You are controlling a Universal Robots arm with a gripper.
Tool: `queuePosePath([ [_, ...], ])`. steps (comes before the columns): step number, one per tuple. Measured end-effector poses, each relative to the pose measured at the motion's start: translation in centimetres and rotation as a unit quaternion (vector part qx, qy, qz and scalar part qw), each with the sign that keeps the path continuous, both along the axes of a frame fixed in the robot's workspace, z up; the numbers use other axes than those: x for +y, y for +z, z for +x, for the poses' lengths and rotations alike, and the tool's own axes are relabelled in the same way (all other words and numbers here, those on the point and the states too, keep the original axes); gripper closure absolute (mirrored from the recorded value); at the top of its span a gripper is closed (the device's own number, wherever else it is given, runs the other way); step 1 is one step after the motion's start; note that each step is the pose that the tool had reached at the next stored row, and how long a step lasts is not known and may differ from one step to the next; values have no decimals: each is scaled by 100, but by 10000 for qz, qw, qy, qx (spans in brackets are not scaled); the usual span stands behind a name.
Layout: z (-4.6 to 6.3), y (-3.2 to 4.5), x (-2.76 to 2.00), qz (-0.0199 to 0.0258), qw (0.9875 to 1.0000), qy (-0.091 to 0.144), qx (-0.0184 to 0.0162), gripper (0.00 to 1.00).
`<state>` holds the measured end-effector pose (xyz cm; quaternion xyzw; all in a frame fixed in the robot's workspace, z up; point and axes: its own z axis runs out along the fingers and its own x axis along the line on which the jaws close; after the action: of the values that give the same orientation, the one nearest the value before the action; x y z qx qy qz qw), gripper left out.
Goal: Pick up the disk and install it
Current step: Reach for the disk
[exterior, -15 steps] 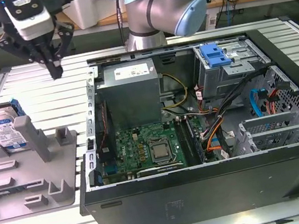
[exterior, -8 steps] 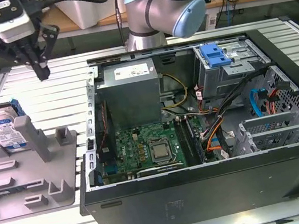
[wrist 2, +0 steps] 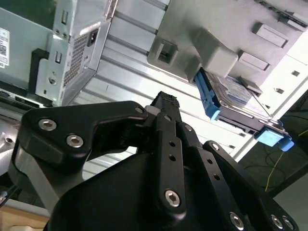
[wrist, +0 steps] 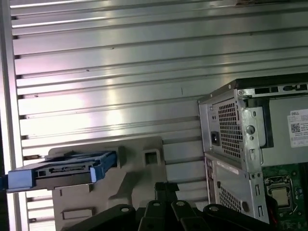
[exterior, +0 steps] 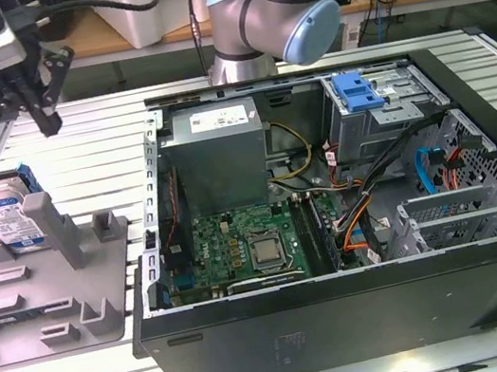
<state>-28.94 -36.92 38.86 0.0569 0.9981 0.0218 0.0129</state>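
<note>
Wrist angled downward, my gripper (exterior: 49, 123) hangs with jaws pressed together on nothing, above and apart from the disk (exterior: 2, 218), which stands on edge in a grey holder (exterior: 98, 314); its white-and-blue label's print I cannot read.

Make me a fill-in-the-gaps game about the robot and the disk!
1. The plastic frame around the disk is ___.
2. In the exterior view, the disk stands to the ___ of the computer.
3. The holder under the disk is coloured ___.
4. The tool, up in the air, holds ___.

Missing words: blue; left; grey; nothing.
</note>
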Motion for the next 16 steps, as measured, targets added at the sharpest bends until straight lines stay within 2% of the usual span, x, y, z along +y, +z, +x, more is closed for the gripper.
queuePosePath([
  [3, -143, -13, 33, 0, 10000, -14, 0, 89],
  [16, -622, -61, 143, 0, 10000, -73, 0, 89],
])
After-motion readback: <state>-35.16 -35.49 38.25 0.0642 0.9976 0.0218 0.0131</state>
